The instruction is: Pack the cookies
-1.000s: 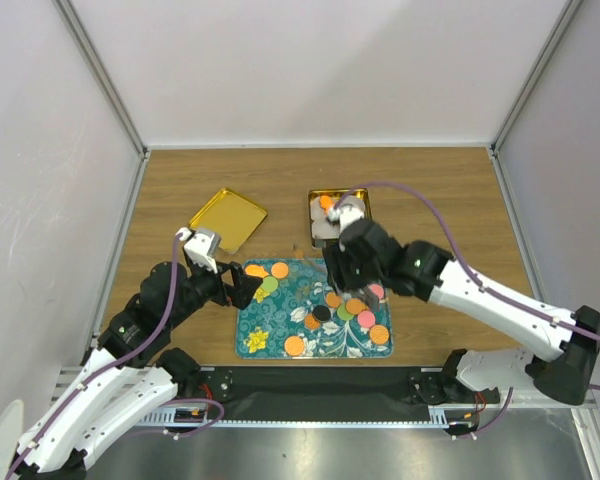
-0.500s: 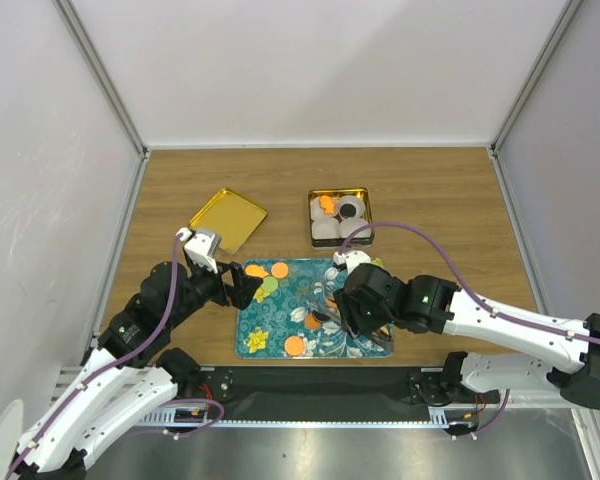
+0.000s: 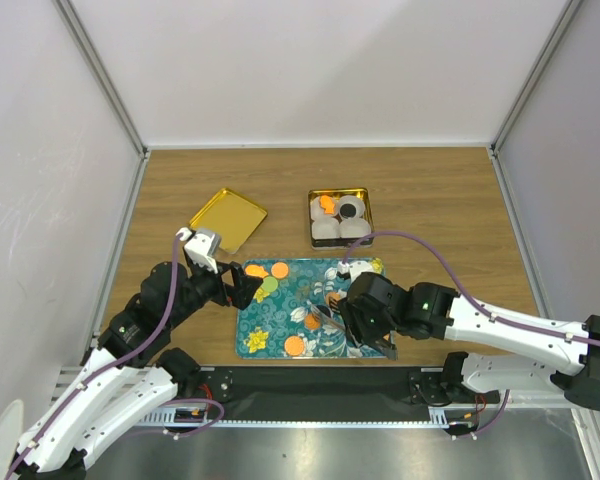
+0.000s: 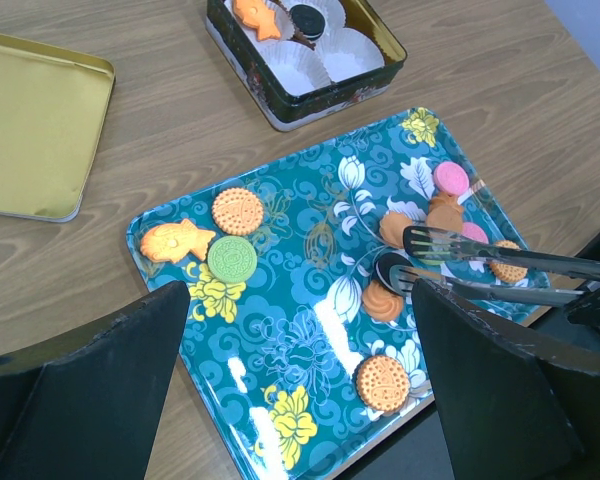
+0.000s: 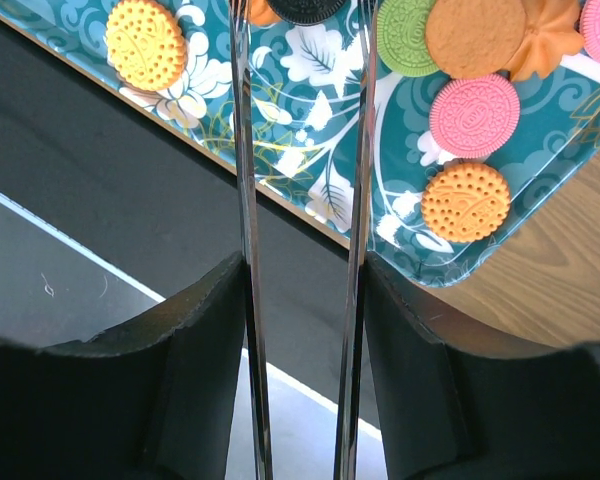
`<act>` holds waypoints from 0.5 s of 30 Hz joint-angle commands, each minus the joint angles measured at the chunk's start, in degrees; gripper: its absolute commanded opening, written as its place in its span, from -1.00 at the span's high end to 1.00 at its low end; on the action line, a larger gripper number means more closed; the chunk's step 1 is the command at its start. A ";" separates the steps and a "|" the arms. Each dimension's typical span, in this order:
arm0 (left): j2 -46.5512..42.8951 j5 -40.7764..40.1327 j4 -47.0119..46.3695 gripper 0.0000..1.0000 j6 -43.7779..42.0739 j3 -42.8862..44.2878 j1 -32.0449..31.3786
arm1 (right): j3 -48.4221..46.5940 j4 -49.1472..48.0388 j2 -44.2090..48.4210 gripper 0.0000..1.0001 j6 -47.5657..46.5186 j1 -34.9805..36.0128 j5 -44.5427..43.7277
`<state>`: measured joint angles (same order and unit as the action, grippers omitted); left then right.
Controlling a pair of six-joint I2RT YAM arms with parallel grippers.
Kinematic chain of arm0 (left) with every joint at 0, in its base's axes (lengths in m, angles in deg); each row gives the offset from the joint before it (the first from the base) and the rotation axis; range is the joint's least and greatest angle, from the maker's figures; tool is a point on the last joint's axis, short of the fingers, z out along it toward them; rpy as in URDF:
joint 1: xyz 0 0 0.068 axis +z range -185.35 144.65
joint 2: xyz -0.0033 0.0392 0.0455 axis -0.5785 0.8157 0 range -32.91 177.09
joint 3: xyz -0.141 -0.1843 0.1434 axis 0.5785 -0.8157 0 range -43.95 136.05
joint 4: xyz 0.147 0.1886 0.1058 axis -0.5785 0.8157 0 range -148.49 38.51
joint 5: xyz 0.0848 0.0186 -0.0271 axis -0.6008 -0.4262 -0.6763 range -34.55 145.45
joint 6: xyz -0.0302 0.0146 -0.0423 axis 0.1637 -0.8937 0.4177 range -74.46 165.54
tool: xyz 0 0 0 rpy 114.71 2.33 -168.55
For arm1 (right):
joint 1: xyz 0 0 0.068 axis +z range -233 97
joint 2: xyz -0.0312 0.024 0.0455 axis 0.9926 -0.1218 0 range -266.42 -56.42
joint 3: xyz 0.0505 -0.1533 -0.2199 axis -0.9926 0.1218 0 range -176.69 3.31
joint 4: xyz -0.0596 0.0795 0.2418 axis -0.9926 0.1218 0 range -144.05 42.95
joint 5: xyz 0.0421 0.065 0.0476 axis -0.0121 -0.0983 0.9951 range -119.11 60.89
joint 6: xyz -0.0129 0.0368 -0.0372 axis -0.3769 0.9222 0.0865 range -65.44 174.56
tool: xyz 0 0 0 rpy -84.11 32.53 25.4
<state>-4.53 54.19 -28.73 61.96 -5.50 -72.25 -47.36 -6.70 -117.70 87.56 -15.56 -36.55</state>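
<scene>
While the left claw [image 3: 242,285] hangs wide open at the tray's left edge, the right claw [image 3: 365,322] grips metal tongs [image 4: 500,262] over the teal tray [image 4: 280,330].
Seen from the right wrist, the tong arms run up mid-frame, pinched between that claw's fingers [image 5: 180,340]; their tips flank a black cookie [image 4: 388,266] at the top edge, though I cannot tell whether they press it; a pink cookie [image 5: 473,115] and a round orange cookie [image 5: 466,200] lie at upper right, near the tray's corner; in the left wrist view a fish-shaped cookie [image 4: 175,241] and a green cookie [image 4: 232,259] sit on the tray's left part; the tin [image 4: 310,100] at top centre of the desk [image 3: 430,190] holds paper cups [image 4: 350,55] and two cookies; a gold lid [image 4: 35,125] lies at upper left.
</scene>
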 commanded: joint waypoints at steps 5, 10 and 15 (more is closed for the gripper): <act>-0.08 0.03 -1.19 -1.00 -0.34 1.45 -0.80 | 0.05 -2.18 -0.16 -0.08 0.67 0.32 -0.11; -0.26 0.03 -1.19 -1.00 -0.43 1.45 -0.80 | 0.75 -3.05 -0.25 -0.10 0.41 -0.20 0.58; -0.34 -0.06 -1.11 -0.99 -0.34 1.45 -0.97 | 1.63 -4.02 -0.16 -0.10 0.05 -1.52 1.64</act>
<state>-4.53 54.17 -28.73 61.96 -5.50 -72.62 -46.10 -8.55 -118.13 87.56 -16.20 -35.67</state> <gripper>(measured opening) 0.996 0.552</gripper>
